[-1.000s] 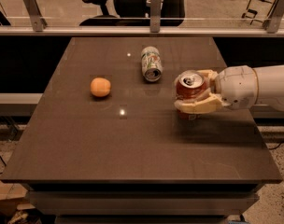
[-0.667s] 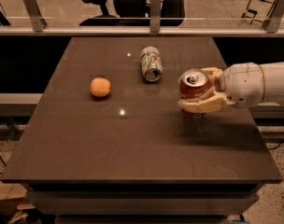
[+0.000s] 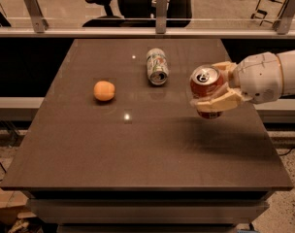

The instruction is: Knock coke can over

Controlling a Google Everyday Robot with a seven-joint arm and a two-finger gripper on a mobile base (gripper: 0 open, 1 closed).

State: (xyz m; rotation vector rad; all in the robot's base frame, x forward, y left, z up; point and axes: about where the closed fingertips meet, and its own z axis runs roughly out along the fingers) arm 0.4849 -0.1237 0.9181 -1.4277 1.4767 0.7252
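Observation:
The coke can [image 3: 205, 87] is red with a silver top and is held over the right side of the brown table [image 3: 138, 149]. It is tilted, with its top turned toward the camera. My gripper [image 3: 211, 84] reaches in from the right edge and is shut on the can. One cream finger [image 3: 222, 66] lies behind the can and the other finger [image 3: 218, 102] lies in front of it. The can's base is clear of the table top.
A white-and-green can [image 3: 157, 67] lies on its side at the back middle of the table. An orange [image 3: 104, 91] sits to the left. A rail with metal posts [image 3: 161, 11] and office chairs stand behind the table.
My gripper has moved a little to the right with the coke can in it. The other can and the orange have not moved.

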